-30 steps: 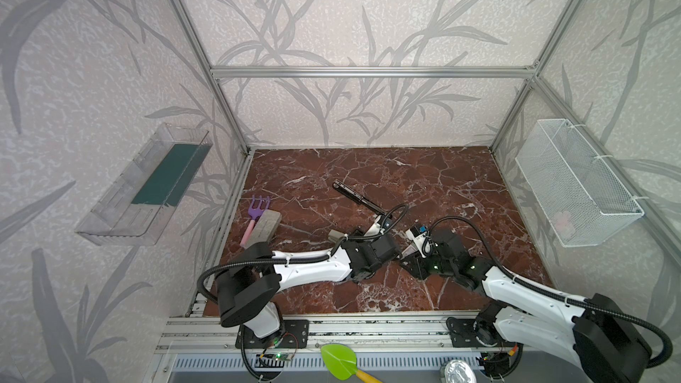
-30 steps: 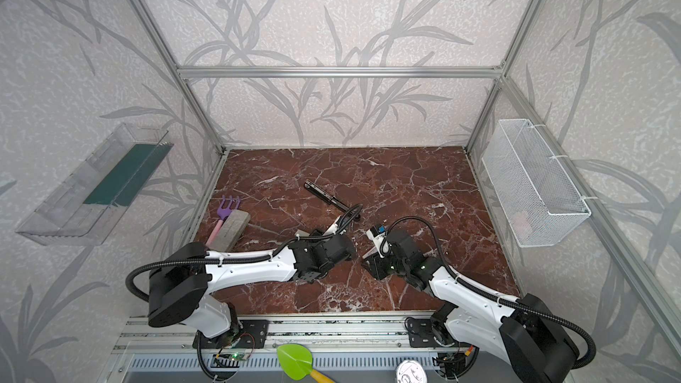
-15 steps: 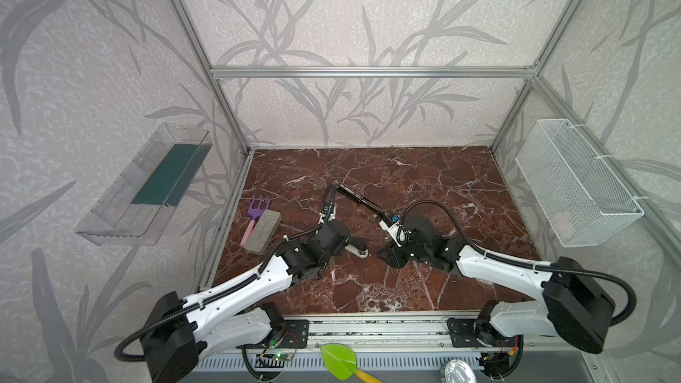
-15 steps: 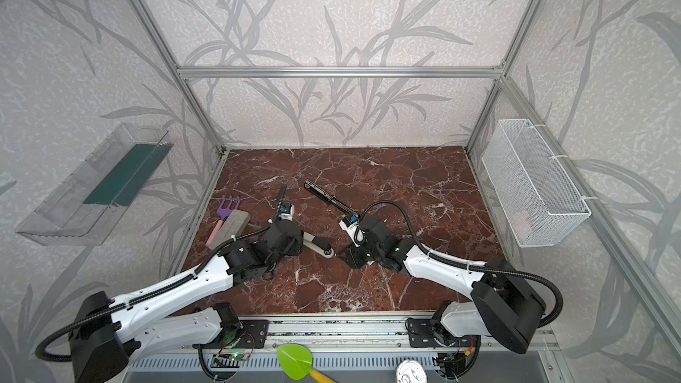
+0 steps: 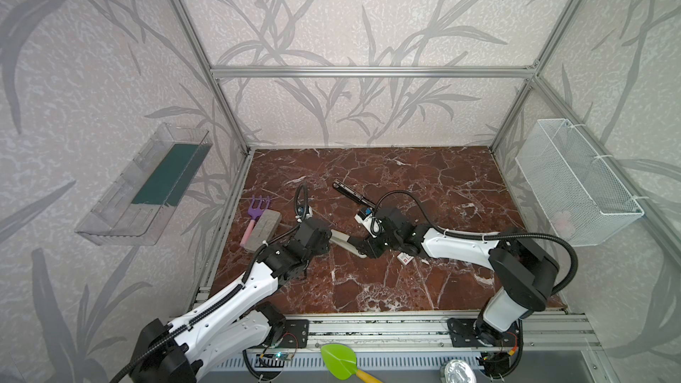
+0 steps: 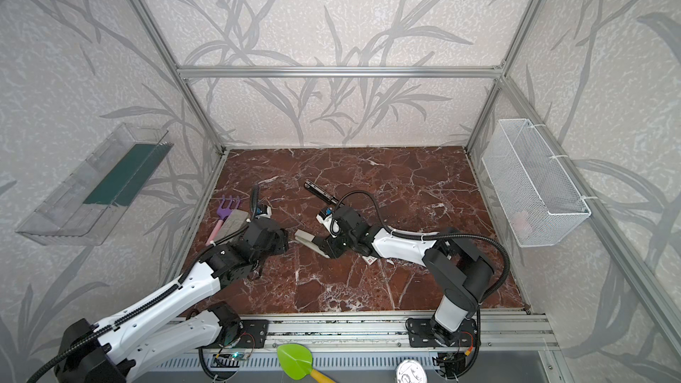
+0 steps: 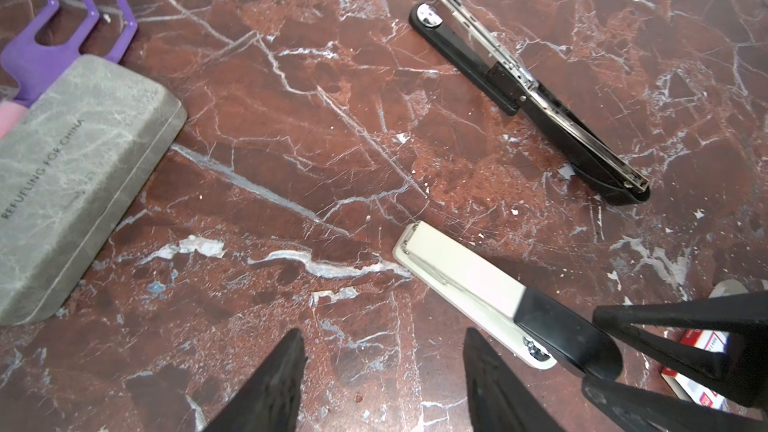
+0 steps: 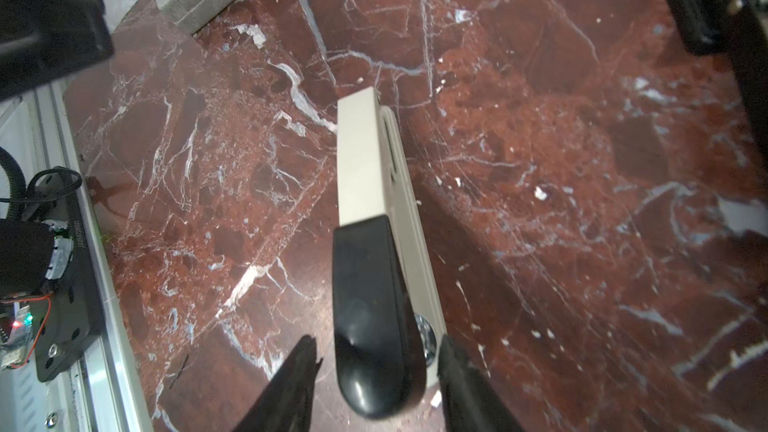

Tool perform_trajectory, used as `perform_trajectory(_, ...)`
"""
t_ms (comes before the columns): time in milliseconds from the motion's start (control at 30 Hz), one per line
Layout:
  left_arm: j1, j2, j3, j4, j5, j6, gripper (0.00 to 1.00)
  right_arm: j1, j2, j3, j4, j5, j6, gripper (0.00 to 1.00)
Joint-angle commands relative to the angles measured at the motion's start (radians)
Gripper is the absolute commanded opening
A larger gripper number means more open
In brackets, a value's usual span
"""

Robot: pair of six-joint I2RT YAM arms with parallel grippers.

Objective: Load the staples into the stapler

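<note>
Step now: getting a good hold of the white stapler (image 5: 341, 242) so its top can be lifted, I think
White stapler: lies on the red surface (image 5: 460, 178) near the middle of the frame in both top views, between the two arms; its top looks shut
Right end effector (image 8: 378, 340): part way open, with one finger on each side of the stapler's black back end; a bit of red surface shows between one finger and the stapler, so it is not squeezing it
Left end effector (image 7: 382, 338): open, nothing in it, close to the stapler's white front end
Staples (image 5: 405, 259): the small white and red box lies flat on the surface, a bit right of the middle of the frame and a bit lower, partly under the right arm, just beside the right end effector; nothing holds it
Black stapler (image 5: 353, 195): lies opened out flat, higher up in the frame, apart from the white one
Other things: a grey block (image 5: 263, 230) and a purple fork (image 5: 259, 204) at the left side of the surface, out of the way
How to do it well: close the right fingers straight on the black end so the stapler cannot spin; let the left fingers take only the top half at the front and lift it slowly
Watch out: the box is very near the right arm, so a big swing may knock it away; if both halves get pinched together, the top will not open
</note>
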Motion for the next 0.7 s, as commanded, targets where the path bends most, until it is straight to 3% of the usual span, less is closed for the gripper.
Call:
perform_trajectory(0,0.024,-0.014,-0.008,-0.004,0.011,-0.028,0.62,0.006,0.065,0.047,-0.005,-0.023,-0.028,0.43)
perform_trajectory(133,0.059,-0.031,-0.010,-0.002,0.032,-0.027,0.61,0.011,0.140,0.130,-0.011,-0.049,-0.038,0.33)
perform_trajectory(433,0.113,-0.078,-0.009,-0.033,0.039,-0.038,0.61,0.028,0.387,0.484,-0.100,0.015,-0.021,0.30)
perform_trajectory(667,0.151,-0.082,0.003,-0.061,0.048,-0.038,0.61,0.033,0.531,0.748,-0.186,-0.015,-0.021,0.46)
